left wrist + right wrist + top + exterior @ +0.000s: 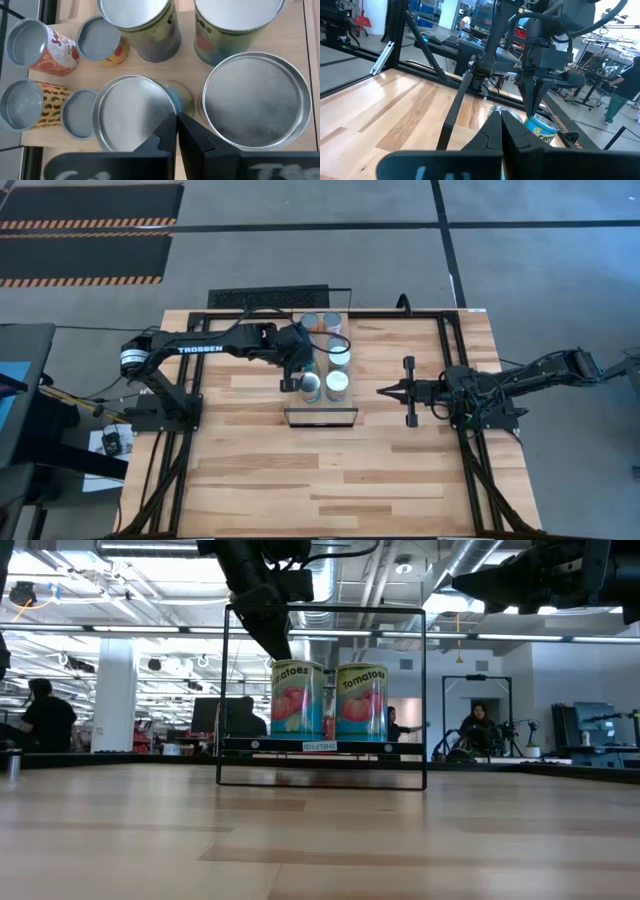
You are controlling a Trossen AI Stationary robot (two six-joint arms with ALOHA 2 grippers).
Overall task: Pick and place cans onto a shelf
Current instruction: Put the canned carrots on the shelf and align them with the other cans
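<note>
I hold the left gripper (288, 380) above the shelf (320, 418), its fingers pressed together and empty, beside the two tomato cans (297, 697) at the shelf's near edge. These stand upright and side by side, presumably to leave room for more. Further cans (309, 323) stand upright behind them, toward the shelf's far end. The right gripper (384, 390) rests toward the desk's right edge, pressed together, well apart from the shelf so the left arm works unobstructed.
</note>
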